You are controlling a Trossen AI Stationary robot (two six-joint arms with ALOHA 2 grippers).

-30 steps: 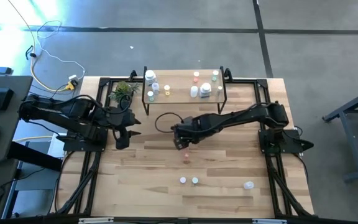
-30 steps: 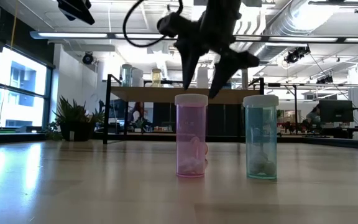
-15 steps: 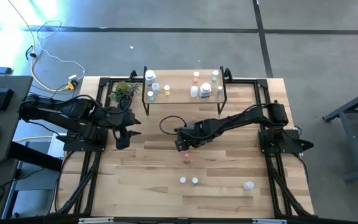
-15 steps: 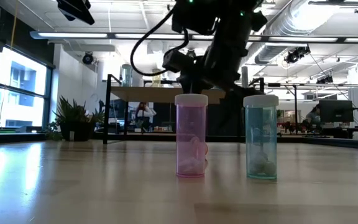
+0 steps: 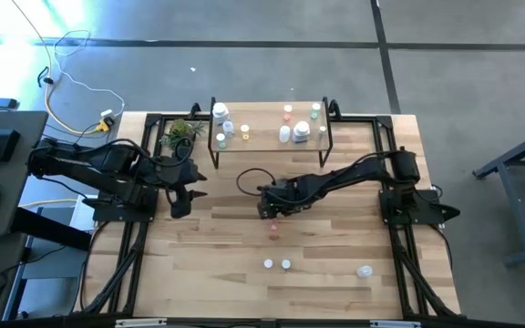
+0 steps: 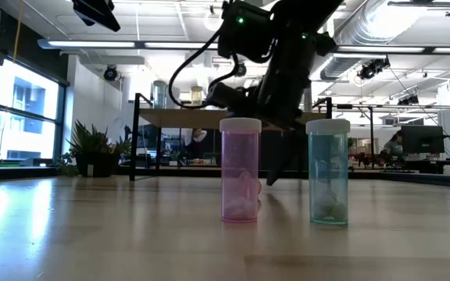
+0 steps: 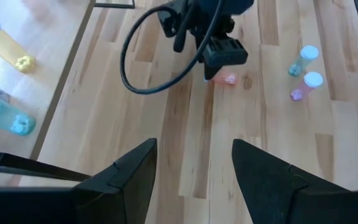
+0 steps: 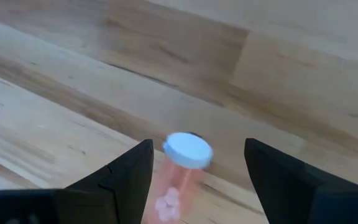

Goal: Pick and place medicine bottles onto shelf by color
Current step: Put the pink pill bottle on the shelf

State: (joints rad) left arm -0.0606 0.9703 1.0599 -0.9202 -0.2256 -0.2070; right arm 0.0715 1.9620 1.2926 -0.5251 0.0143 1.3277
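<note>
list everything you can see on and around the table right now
shelf: one, light wood on black legs, far edge of table
bottles on shelf: about nine, white, yellow, pink, green
pink bottle: one, lying on its side, mid-table, between the right gripper's open fingers, not gripped
pink and teal bottles: two, near edge, side by side
white bottle: one, near right corner
plant: one, green, left of shelf
left gripper: open, waiting at table's left side
right gripper: open, lowered over the pink bottle
</note>
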